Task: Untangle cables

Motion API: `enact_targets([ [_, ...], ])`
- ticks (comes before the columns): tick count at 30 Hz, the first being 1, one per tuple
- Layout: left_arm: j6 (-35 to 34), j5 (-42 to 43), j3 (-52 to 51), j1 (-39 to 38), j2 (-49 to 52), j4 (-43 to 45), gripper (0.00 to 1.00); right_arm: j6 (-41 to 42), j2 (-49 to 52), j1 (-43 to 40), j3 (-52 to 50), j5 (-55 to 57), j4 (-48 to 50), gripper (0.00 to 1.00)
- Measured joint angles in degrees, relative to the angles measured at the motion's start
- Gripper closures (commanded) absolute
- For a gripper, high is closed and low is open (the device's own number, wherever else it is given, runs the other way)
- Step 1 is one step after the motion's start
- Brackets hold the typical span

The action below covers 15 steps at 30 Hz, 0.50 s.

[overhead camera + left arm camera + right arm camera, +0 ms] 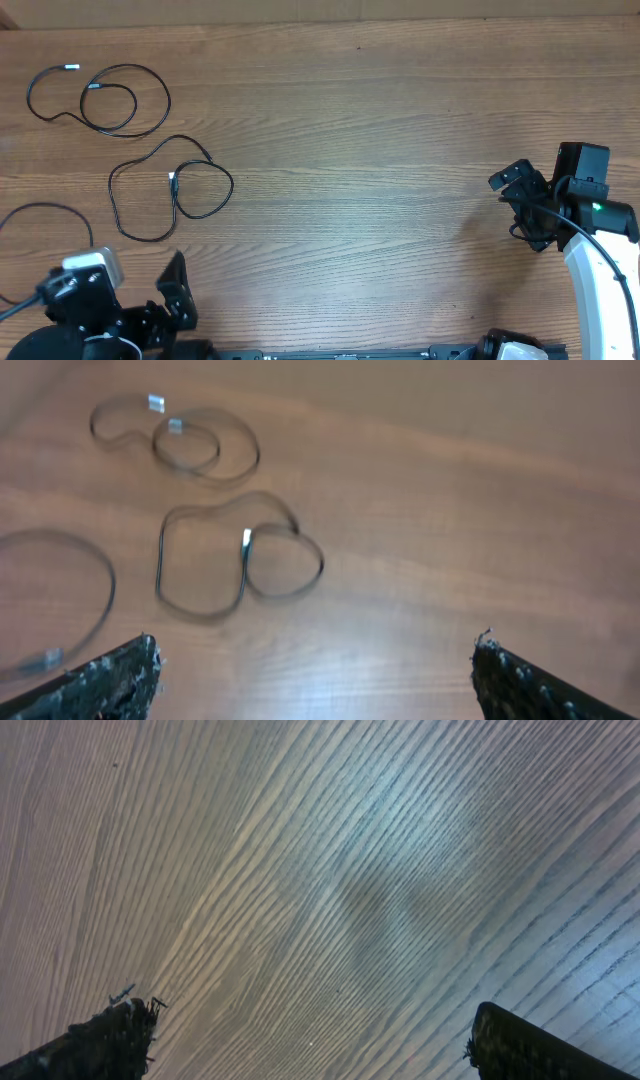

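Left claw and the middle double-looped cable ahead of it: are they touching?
Apart. The left wrist view shows bare tabletop between the open left claw and the middle cable.

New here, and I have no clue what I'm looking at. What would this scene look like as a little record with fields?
Surface: wooden table
Far cable: thin, black, looped over itself, left side
Middle cable: two loops, lying apart from the others
Near cable: one arc, partly out of the overhead view
Left gripper: open, empty, facing the cables
Right gripper: open, empty, over bare wood
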Motion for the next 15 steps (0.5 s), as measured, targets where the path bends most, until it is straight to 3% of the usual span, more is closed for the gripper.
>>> enact_targets([
  [8, 0.00, 0.00, 0.00, 0.00, -0.02, -12.07, 0.00, 0.04, 0.00, 0.00, -0.02, 0.00, 0.02, 0.00],
  [15, 0.00, 0.00, -0.02, 0.00, -3.34, -12.57, 0.00, 0.00, 0.00, -0.02, -0.04, 0.02, 0.00, 0.00],
])
